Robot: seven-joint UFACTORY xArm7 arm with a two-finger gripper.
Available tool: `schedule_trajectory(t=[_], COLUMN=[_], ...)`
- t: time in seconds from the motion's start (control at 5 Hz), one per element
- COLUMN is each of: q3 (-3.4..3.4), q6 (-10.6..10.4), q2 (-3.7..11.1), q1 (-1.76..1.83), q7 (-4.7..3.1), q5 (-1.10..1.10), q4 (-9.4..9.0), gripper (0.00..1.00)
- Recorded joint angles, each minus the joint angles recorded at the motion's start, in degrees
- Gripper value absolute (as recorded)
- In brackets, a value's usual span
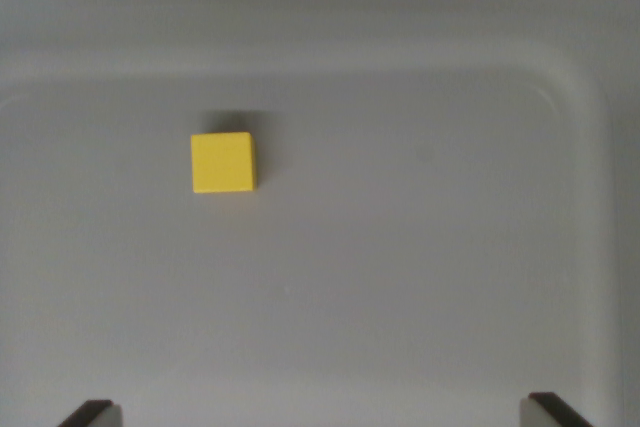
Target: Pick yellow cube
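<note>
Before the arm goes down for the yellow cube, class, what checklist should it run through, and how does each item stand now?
1. Yellow cube in view: ok.
2. Cube lying flat on the grey tray floor, apart from the walls: ok.
3. Nothing else close around the cube: ok.
4. Gripper open, fingertips at the bottom corners, wide apart: ok.
5. Gripper centred over the cube: not ok; the cube sits toward the wrist view's left and above the fingertips.
6. Height above the cube: not ok; still far too high to grasp.

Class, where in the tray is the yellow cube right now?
In the wrist view, the cube sits alone on the grey tray's floor, left of centre, well above the two fingertips at the bottom edge.
</note>
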Motion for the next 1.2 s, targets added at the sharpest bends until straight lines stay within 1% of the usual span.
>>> schedule_trajectory(t=[0.2, 0.4, 0.6, 0.8, 1.0, 1.2], q3=[0.0, 0.07, 0.07, 0.15, 0.15, 0.26], q6=[0.0, -1.19, -1.19, -2.64, -2.64, -4.39], q2=[0.0, 0.74, 0.74, 1.64, 1.64, 2.72], q1=[0.0, 0.06, 0.06, 0.14, 0.14, 0.23], q7=[0.0, 0.03, 0.03, 0.07, 0.07, 0.12], q5=[0.0, 0.09, 0.09, 0.21, 0.21, 0.35], q4=[0.0, -0.44, -0.44, -0.98, -0.98, -1.62], gripper=[0.0, 0.0, 0.0, 0.0, 0.0, 0.0])
